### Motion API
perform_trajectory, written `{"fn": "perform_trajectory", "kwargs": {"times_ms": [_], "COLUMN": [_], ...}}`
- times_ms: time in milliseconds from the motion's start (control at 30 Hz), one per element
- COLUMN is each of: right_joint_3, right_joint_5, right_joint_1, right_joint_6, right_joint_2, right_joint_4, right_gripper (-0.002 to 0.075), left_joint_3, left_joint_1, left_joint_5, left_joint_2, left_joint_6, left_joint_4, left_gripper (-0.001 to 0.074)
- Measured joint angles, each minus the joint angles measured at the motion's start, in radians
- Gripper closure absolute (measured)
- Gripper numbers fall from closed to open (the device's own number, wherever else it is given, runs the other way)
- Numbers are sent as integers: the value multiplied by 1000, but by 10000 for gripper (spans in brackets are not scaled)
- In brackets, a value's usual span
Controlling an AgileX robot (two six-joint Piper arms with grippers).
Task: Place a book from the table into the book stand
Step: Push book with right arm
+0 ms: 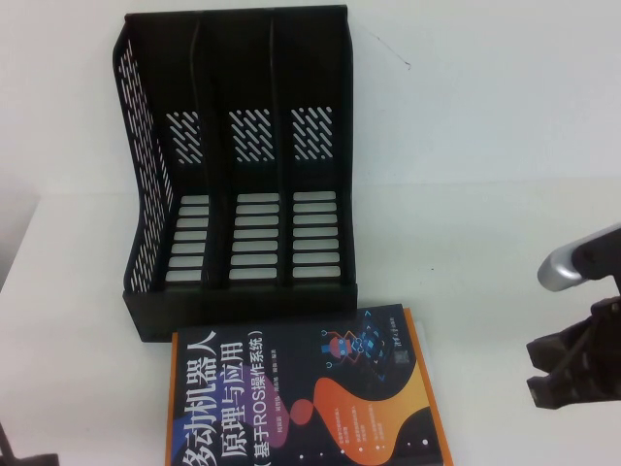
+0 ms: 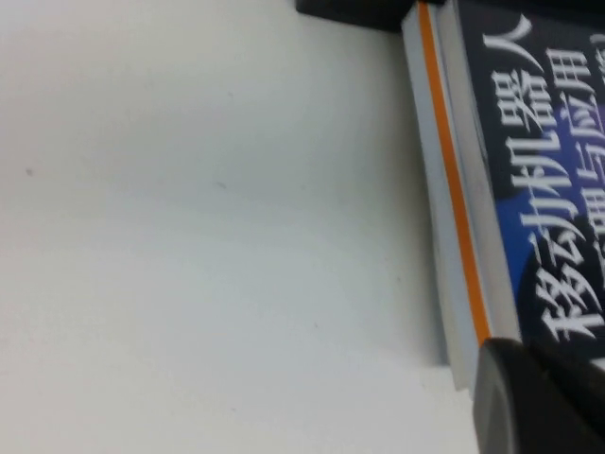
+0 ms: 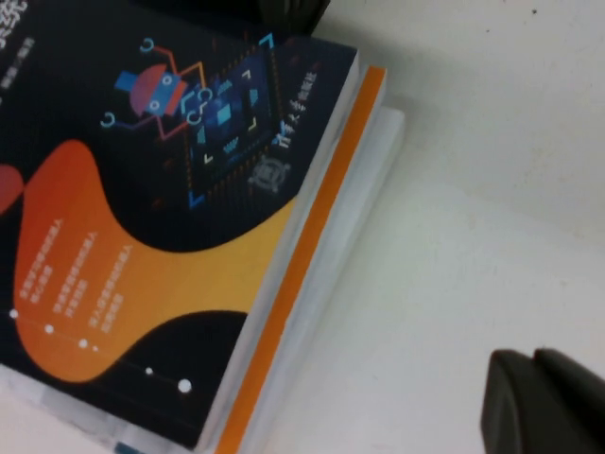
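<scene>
The book (image 1: 301,398) lies flat on the table (image 1: 485,146) at the front, just before the book stand (image 1: 243,175). It is dark navy with a white Chinese title, orange blobs and a small robot picture. The book stand is black, upright, and its three slots are empty. My right gripper (image 1: 532,374) hovers over bare table to the right of the book, shut and empty; in the right wrist view (image 3: 525,364) the book's corner (image 3: 170,236) lies apart from it. My left gripper (image 2: 515,378) is at the book's left edge (image 2: 539,189); only a dark bit shows in the high view's front left corner.
A second book with an orange border and white pages (image 3: 364,180) lies under the dark book, sticking out slightly at its edges. A white wall stands behind the book stand. Bare tabletop lies to the left and right of the books.
</scene>
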Motion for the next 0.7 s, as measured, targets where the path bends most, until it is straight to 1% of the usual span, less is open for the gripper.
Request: {"fn": "perform_trajectory", "kwargs": {"times_ms": [67, 167, 267, 333, 533, 700], "right_joint_3": [0, -5, -33, -60, -100, -102], "right_joint_5": [2, 31, 79, 106, 116, 138], "right_joint_1": [0, 0, 0, 1, 2, 2], "right_joint_6": [14, 14, -18, -49, -72, -72], "right_joint_2": [0, 0, 2, 2, 10, 105], "right_joint_4": [29, 117, 204, 243, 250, 205], "right_gripper": [725, 725, 725, 725, 725, 725], "left_joint_3": [0, 0, 0, 0, 0, 0], "left_joint_1": [0, -4, -8, -9, -9, -9], "left_joint_5": [14, 23, 33, 34, 9, -25], "left_joint_2": [0, 0, 0, 0, 0, 30], "left_joint_6": [46, 190, 361, 420, 458, 399], "left_joint_4": [-35, -152, -296, -345, -373, -357], "left_gripper": [738, 738, 738, 738, 738, 738]}}
